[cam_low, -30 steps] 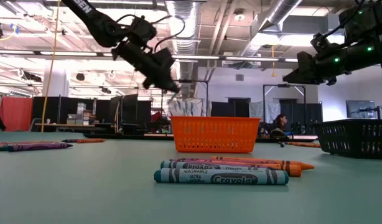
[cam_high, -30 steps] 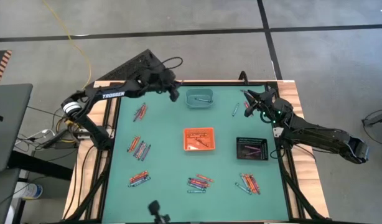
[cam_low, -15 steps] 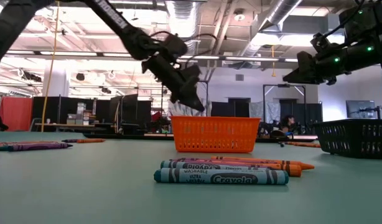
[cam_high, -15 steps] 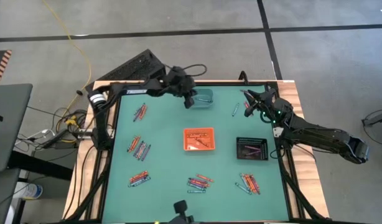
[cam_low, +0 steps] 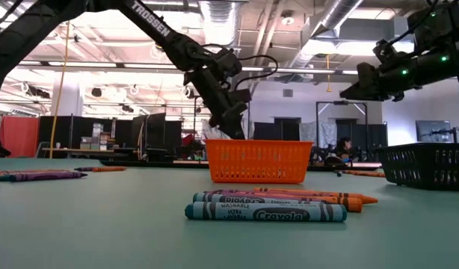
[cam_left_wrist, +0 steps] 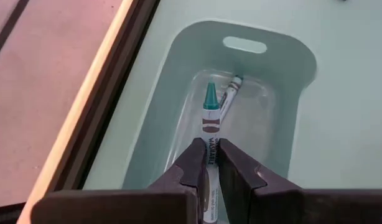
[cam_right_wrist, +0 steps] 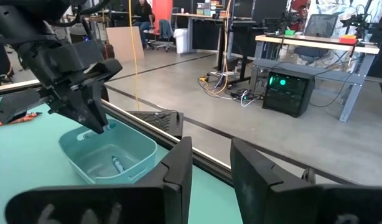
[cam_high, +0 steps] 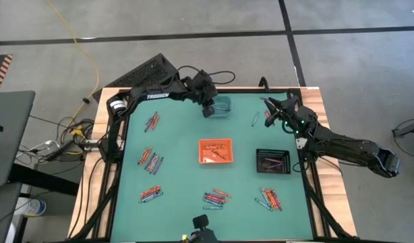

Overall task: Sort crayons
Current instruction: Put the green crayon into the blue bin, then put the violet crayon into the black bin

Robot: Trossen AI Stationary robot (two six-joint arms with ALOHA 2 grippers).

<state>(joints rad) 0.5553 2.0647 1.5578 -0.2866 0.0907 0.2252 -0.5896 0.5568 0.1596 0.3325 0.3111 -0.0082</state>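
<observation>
The left hand (cam_left_wrist: 208,163) hangs over the teal tray (cam_left_wrist: 178,93), clamped on a teal crayon (cam_left_wrist: 209,124) pointing down into it.

Both arms are built of dark, near-black links. The left arm (cam_high: 150,96) carries white lettering along its long link, a pale ring at one joint near the table's edge, and loose black cables looping over its wrist. Its gripper (cam_left_wrist: 208,163) has two dark, flat, tapering fingers. The right arm (cam_high: 342,145) is equally dark, with small green lights glowing near its wrist.
</observation>
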